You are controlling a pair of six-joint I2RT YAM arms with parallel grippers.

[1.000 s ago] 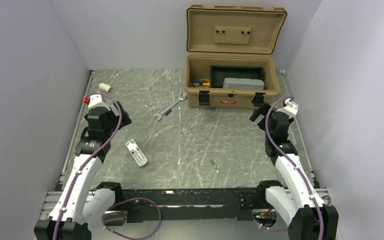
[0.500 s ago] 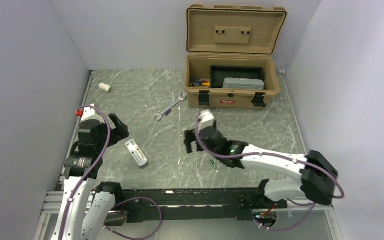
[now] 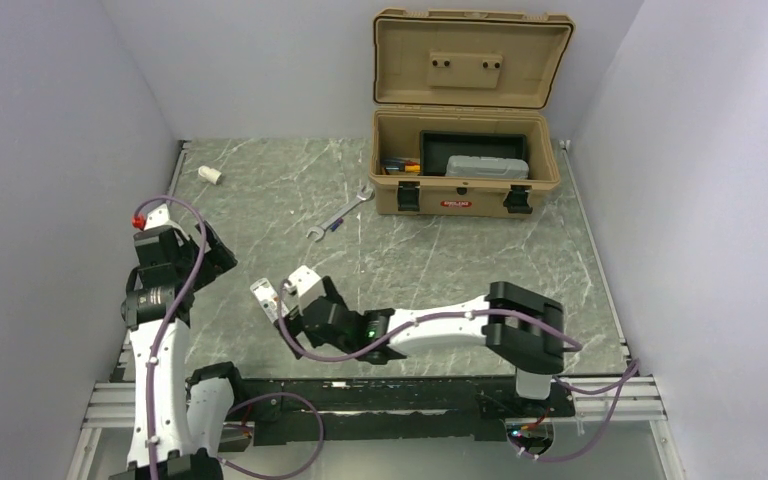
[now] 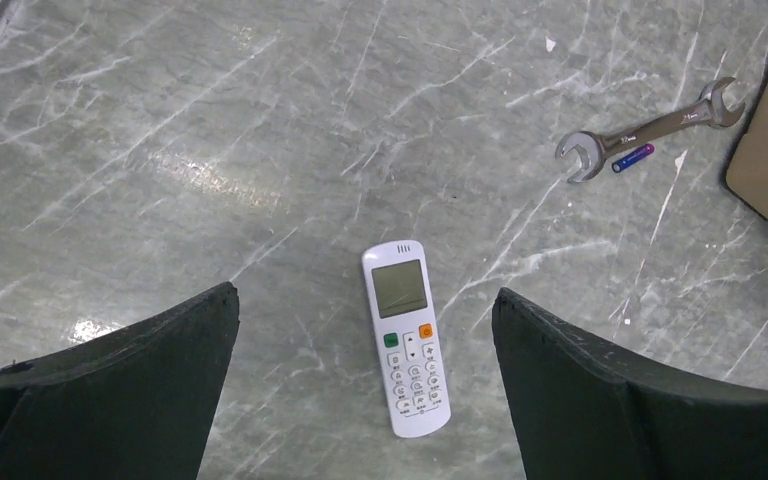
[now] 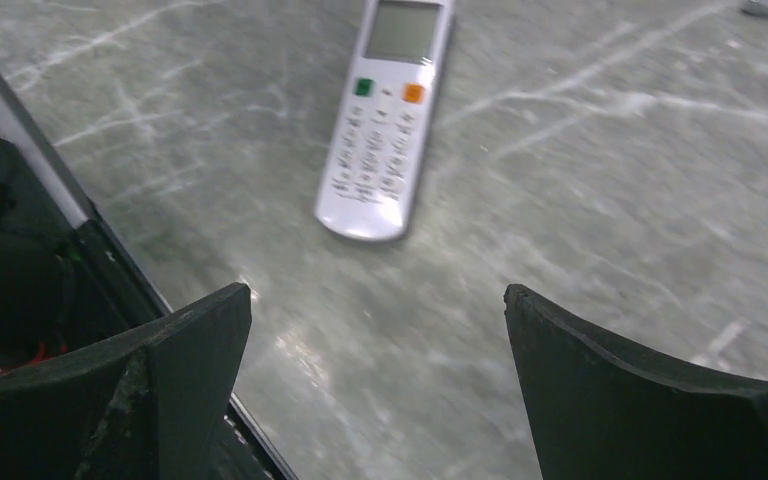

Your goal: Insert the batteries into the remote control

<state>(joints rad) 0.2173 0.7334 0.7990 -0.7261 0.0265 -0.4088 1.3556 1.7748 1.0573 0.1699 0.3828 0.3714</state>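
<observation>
The right gripper (image 5: 375,310) hangs low, its black jaws spread wide and holding nothing. The slim white plastic remote control (image 5: 385,120) lies buttons-up just beyond them, near the front left of the grey-green marbled tabletop (image 3: 260,200), which is veined in white. The left gripper (image 4: 365,292), its jaws equally wide and empty, hovers higher, to the left of the same remote control. Farther back lie a silver open-ended wrench (image 3: 340,215) with a small blue cylinder (image 4: 632,158) just beside it, a stubby white cylinder (image 3: 210,174), and an open tan plastic toolbox (image 3: 480,195). Pale lavender walls (image 3: 60,120) enclose three sides.
</observation>
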